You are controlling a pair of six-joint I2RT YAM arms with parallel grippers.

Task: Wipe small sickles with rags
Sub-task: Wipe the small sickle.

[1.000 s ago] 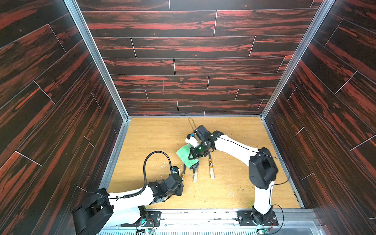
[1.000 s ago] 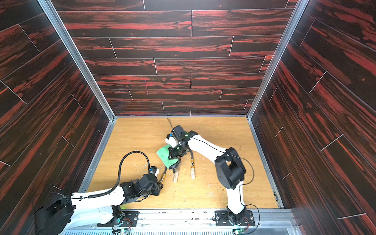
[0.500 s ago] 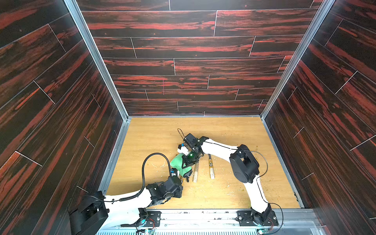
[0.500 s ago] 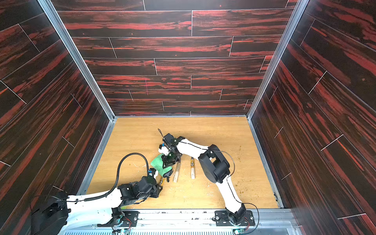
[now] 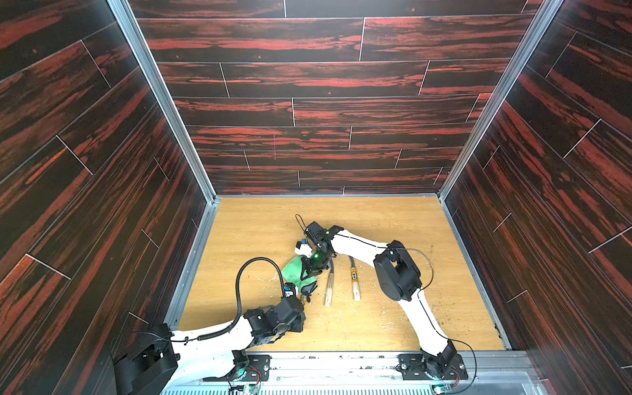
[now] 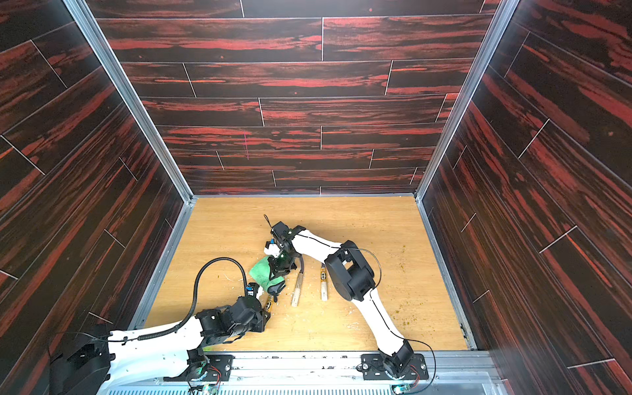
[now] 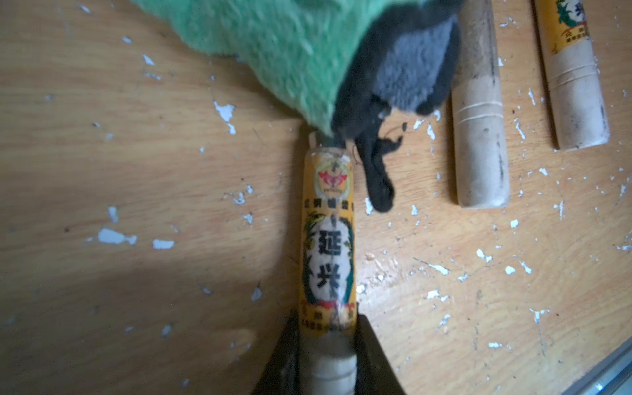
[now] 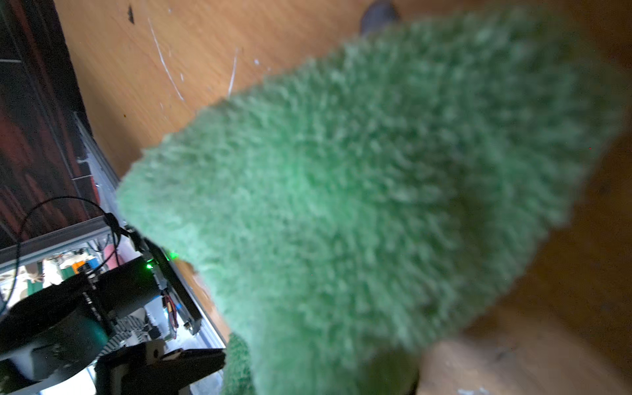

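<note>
Left end effector (image 7: 326, 342) clamped on labelled sickle (image 7: 327, 239) handle. Right end effector (image 5: 308, 272) apparently pinches green rag (image 7: 290, 51); that view is blurred. Rag drapes over the sickle's blade end.

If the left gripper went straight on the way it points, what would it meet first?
Most likely the handle of the labelled sickle held in its jaws, then the table just below.
</note>
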